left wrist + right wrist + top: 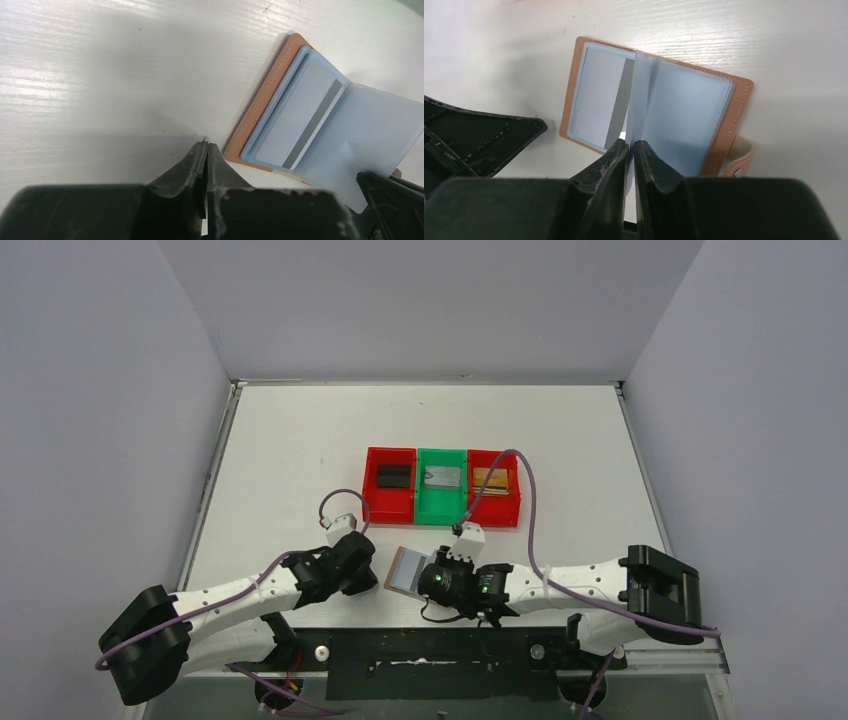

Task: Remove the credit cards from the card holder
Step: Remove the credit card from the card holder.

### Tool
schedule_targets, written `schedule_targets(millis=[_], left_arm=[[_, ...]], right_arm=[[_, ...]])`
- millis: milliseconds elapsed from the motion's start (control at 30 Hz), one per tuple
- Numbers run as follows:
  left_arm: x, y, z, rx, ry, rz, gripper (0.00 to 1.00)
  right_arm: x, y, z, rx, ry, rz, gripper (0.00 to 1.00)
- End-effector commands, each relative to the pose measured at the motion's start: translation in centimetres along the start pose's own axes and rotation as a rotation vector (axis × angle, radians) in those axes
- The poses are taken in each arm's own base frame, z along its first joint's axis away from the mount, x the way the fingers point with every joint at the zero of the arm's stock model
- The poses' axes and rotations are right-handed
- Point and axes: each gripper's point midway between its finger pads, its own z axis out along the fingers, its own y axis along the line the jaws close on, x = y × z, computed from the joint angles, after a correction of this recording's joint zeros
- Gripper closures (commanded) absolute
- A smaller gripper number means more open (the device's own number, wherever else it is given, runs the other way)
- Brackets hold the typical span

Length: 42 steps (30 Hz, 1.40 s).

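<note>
The tan leather card holder (405,573) lies open on the white table between my two grippers. A light blue credit card (295,120) with a grey stripe sits in its left pocket (599,100). My right gripper (631,143) is shut on the near edge of the holder's upright blue inner sleeve (644,90). My left gripper (207,145) is shut and empty, its tips on the table just off the holder's leather edge (260,107). A black card (393,476), a silver card (441,477) and a gold-tan card (491,478) each lie in a bin.
A red bin (375,502), a green bin (440,508) and a second red bin (495,515) stand in a row just beyond the holder. The right arm's purple cable (525,490) arches over the rightmost bin. The holder's snap tab (741,160) sticks out at its right.
</note>
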Motion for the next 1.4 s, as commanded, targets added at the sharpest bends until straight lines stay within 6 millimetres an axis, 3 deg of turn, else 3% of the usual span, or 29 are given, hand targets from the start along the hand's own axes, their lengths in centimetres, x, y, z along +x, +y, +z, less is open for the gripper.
schedule_targets(millis=[0,233,467,633,900,1033,1133,1200,1367], left_arm=[[-1.0,-2.1,-0.5,0.063,-0.031,0.005,1.0],[-1.1,-2.3,-0.5,0.072,-0.032,0.007,1.0],[-1.3,-2.7,-0.7,0.08,-0.032,0.023,1.0],[-1.7,-3.4,-1.1,0.105,-0.041,0.033,1.0],[-2.2,-4.7,-1.7,0.159,-0.05,0.071,1.0],[-2.7,-6.4,-2.0,0.21,-0.058,0.113,1.0],[-3.4,-9.9,-2.6,0.338,-0.071,0.166,0.97],[-3.5,-11.3,-2.3,0.349,-0.054,0.203,0.96],[-2.8,-10.7,-0.9,0.247,-0.001,0.223,0.96]], right_arm=[[-1.0,1.1,-0.8,-0.085,-0.033,0.082,0.88],[0.8,-2.8,-0.5,-0.025,0.013,0.213,0.89],[0.8,-5.5,-0.3,0.085,-0.002,0.201,0.71],[-0.9,-4.4,-1.2,0.113,-0.034,0.127,0.7],[-3.2,0.5,-2.7,0.012,-0.059,0.033,0.72],[-4.1,2.9,-3.0,-0.05,-0.079,-0.003,0.73],[-4.3,3.0,-2.6,-0.034,-0.086,-0.003,0.73],[-4.1,2.5,-2.5,-0.018,-0.083,0.008,0.73],[-3.6,1.2,-2.5,-0.058,-0.076,0.092,0.71]])
